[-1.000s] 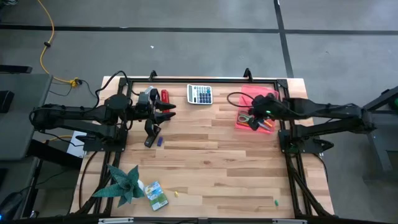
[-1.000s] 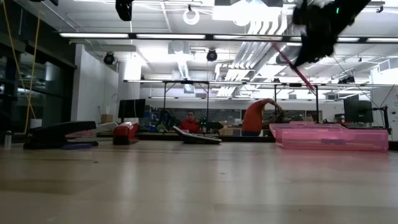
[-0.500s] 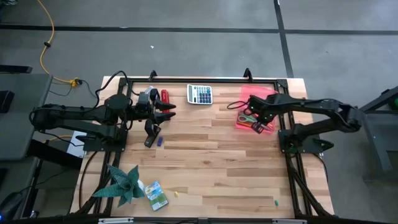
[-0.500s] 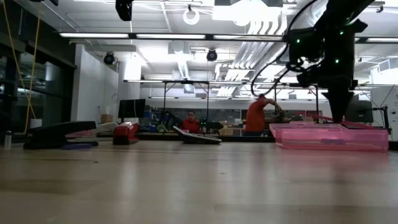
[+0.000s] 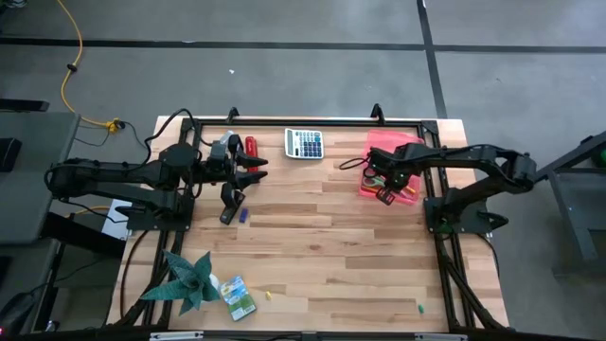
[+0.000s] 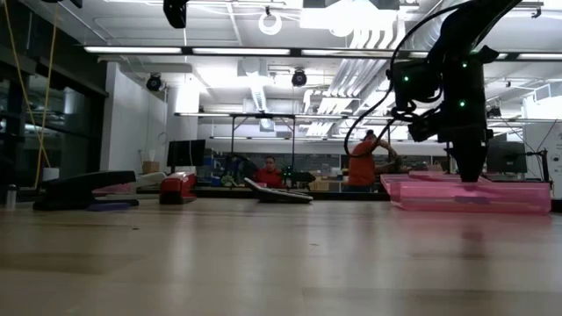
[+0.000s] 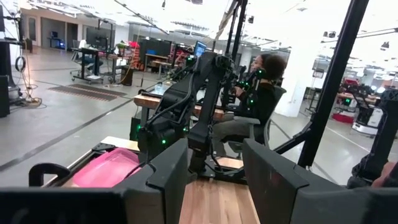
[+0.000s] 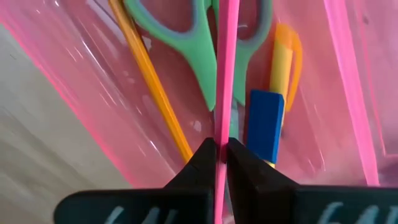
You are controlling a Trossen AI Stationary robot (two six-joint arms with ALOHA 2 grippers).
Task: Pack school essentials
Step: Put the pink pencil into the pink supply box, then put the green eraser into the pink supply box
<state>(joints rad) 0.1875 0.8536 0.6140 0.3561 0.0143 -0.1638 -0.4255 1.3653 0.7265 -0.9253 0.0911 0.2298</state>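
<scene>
Landmark: the pink tray (image 5: 409, 142) at the bench's (image 5: 312, 256) right back corner.
Right gripper (image 8: 221, 149): jaws clenched on a pink stick (image 8: 225, 68), lowered into the tray.
Key relation: the stick's long axis runs straight out from the jaws over the tray's contents, green-handled scissors (image 8: 202, 43), orange pencil (image 8: 149, 81), yellow stick (image 8: 281, 68) and blue eraser (image 8: 264, 127) (lying side by side at differing angles), so letting go should drop it among them.
Nearer arm: the right, directly over the tray.
Left gripper (image 5: 254, 169): far from the tray, by the red stapler (image 5: 251, 147), jaws parted, holding nothing.
Still out: crayon box (image 5: 238, 296), well away from the tray at the front left.
Change: a second ago the right gripper hung higher above the tray; it has come down inside.
</scene>
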